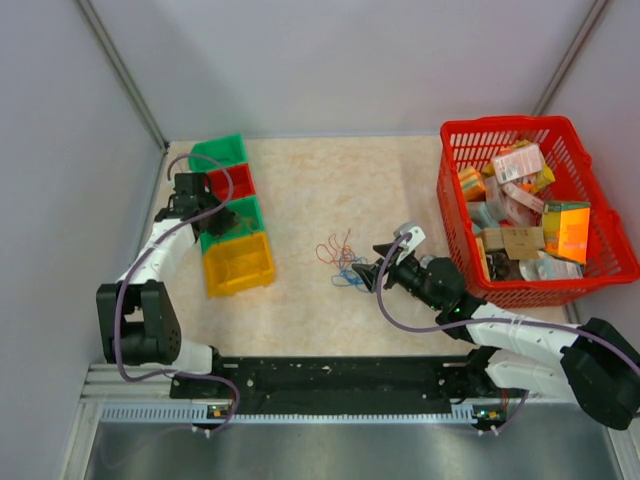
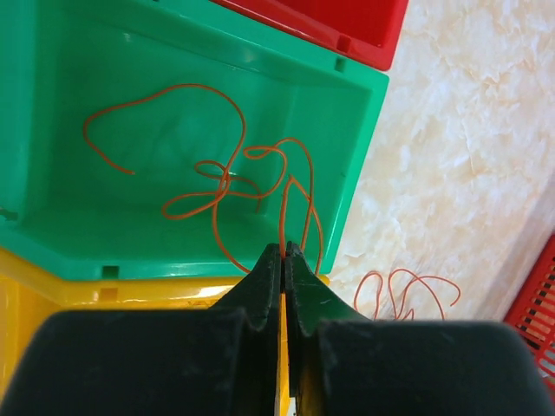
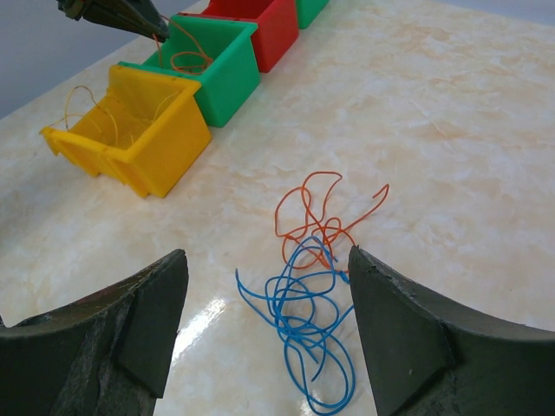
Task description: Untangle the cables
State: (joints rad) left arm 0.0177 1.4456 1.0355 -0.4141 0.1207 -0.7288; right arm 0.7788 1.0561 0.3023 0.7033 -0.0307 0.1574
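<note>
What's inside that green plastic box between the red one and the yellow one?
Looped thin orange wires lie on the floor of the green plastic box. The shut left pincer holds one strand. Part of the box's near wall is hidden behind the pincer.

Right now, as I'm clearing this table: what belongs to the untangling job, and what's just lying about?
Job: tangle of thin blue and red wires; thin orange wire pinched in the left pincer; green plastic bin beneath it.
Lying about: red plastic basket full of packets.
</note>
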